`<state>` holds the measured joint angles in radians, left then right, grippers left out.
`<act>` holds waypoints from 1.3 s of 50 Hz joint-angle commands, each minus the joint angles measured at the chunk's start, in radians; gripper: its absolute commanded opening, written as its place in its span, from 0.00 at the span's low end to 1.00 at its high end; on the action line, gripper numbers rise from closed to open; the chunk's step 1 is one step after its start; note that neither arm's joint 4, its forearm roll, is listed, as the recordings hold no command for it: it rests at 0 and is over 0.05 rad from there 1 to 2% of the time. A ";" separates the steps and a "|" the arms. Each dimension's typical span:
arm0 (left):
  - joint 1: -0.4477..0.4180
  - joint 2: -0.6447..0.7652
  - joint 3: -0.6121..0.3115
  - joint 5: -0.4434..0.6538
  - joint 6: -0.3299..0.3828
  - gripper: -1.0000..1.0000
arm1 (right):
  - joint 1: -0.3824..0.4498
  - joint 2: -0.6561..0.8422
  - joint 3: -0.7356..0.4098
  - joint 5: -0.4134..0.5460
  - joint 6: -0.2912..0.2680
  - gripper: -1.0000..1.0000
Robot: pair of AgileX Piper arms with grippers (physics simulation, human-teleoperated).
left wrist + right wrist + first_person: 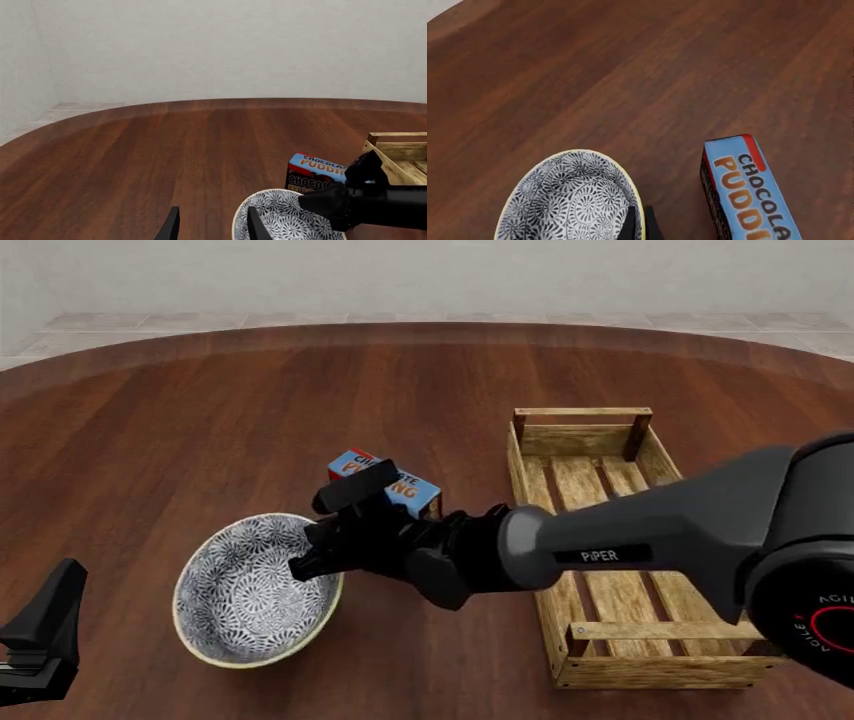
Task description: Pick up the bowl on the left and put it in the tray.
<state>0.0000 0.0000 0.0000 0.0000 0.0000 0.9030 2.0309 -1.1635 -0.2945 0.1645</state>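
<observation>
chocolate pudding box [387,485] upright, round dark wooden table [200,420]

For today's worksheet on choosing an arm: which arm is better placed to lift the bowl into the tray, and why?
Right. Its tool sits at the bowl's rim nearest the tray, fingers astride it in the right wrist view. The left tool hangs apart.

A round table [200,410] of dark reddish wood carries three things. The blue-and-white bowl [247,595] sits left, the chocolate pudding box [400,490] just behind it, the slatted wooden tray [601,540] right.
</observation>
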 commanded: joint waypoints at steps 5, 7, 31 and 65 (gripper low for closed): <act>0.000 0.000 0.000 0.000 0.000 1.00 | 0.008 -0.053 0.047 -0.011 0.013 0.00; 0.000 0.000 0.000 0.000 0.000 1.00 | 0.009 -0.059 0.053 -0.014 0.018 0.00; 0.000 0.000 0.000 0.000 0.000 1.00 | 0.013 -0.132 0.083 -0.009 0.026 0.00; 0.000 0.000 0.000 0.000 0.000 1.00 | 0.014 -0.306 0.115 0.062 0.038 0.00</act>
<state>0.0000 0.0000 0.0000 0.0000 0.0000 0.9212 1.7910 -1.0539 -0.2553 0.1874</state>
